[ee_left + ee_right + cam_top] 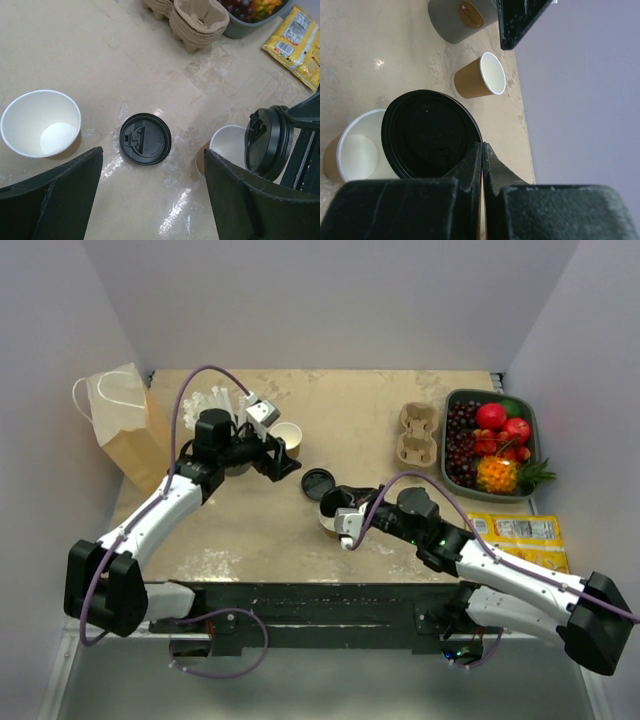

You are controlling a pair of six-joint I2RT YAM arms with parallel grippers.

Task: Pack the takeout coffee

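The takeout coffee cup (328, 523) (226, 145) (354, 154), kraft-brown paper, stands lidless near the table's front middle, its white inside showing. My right gripper (346, 514) (482, 146) is shut on the rim of a black lid (427, 134) (267, 142), held tilted over that cup. A second black lid (318, 483) (145, 138) lies flat on the table. A similar lidless brown cup (287, 436) (40, 122) (479, 77) stands further back. My left gripper (283, 464) (150, 200) hangs open and empty above the table, between the two cups.
A brown paper bag (125, 430) stands at the back left. A grey cup (455, 20) of white straws (215, 400) sits behind the left arm. At the right are cardboard cup carriers (418, 435) (197, 22), a grey fruit tray (532, 430) and yellow packets (515, 530) (297, 42).
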